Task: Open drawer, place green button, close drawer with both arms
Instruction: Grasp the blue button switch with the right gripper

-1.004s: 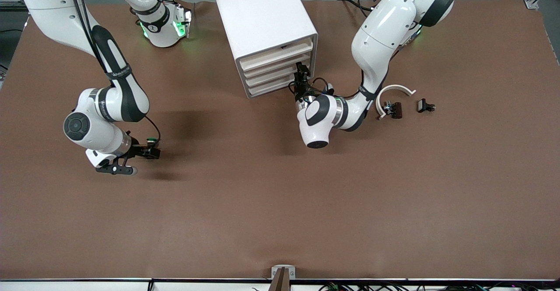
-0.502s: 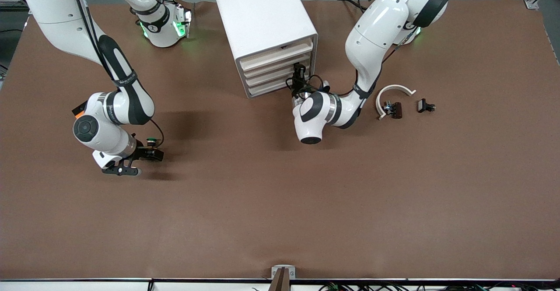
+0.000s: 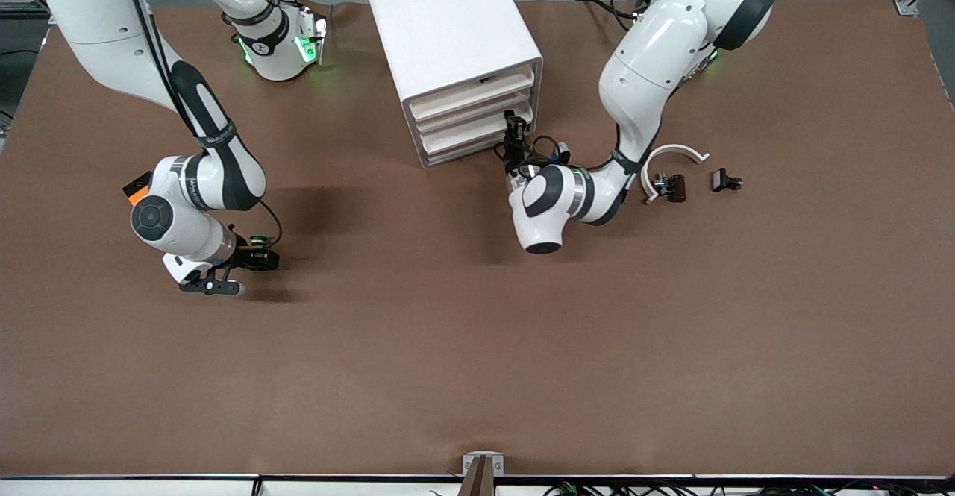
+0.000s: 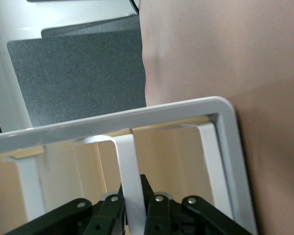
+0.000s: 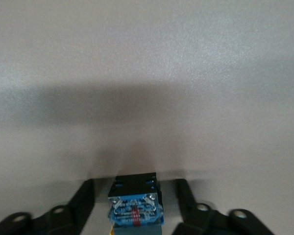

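Note:
The white cabinet (image 3: 448, 26) stands at the back middle of the table, and the drawer (image 3: 461, 136), third down, looks flush with the others. My left gripper (image 3: 513, 129) is at the drawer front's end nearest the left arm. In the left wrist view my left gripper (image 4: 134, 215) is shut on a white upright bar (image 4: 127, 166) of the drawer under its rim (image 4: 137, 117). The button (image 3: 258, 241) sits on the table toward the right arm's end. My right gripper (image 3: 257, 256) is open, with a finger on each side of the button (image 5: 134, 196) and gaps between.
An orange cube (image 3: 136, 189) peeks out beside the right arm's wrist. A white curved arc (image 3: 671, 153) and two small black clip pieces (image 3: 669, 186) (image 3: 725, 180) lie toward the left arm's end. The brown mat (image 3: 477, 347) spreads out nearer the front camera.
The right arm's wrist has shifted closer over the button, which stayed put. The left arm's elbow swung toward the cabinet and back; the drawer shows no clear movement.

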`<state>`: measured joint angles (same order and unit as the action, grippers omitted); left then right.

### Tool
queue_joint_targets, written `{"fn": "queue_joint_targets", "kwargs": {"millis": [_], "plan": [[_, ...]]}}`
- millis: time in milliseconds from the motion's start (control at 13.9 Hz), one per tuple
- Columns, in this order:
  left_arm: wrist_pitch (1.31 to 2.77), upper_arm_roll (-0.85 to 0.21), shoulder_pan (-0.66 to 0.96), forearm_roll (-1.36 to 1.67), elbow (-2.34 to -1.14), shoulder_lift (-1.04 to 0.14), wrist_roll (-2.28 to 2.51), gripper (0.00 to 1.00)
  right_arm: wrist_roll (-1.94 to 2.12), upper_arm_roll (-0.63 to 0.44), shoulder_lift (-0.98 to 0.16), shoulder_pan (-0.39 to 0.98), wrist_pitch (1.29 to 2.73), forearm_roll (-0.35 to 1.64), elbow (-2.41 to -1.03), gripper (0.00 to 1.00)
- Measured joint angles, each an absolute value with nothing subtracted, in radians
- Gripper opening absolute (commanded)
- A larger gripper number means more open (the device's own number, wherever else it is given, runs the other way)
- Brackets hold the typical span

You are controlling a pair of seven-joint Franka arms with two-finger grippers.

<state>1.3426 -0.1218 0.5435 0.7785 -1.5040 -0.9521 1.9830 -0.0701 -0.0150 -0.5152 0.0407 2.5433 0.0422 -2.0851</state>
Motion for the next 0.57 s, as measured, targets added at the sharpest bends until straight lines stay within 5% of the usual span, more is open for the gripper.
{"fn": "queue_joint_targets", "kwargs": {"millis": [573], "plan": [[1.349, -0.119, 0.403, 0.788, -1.492, -0.953, 1.964, 0.17, -0.162, -0.010, -0.445, 0.048, 2.319, 0.043, -2.032, 0.00]]}}
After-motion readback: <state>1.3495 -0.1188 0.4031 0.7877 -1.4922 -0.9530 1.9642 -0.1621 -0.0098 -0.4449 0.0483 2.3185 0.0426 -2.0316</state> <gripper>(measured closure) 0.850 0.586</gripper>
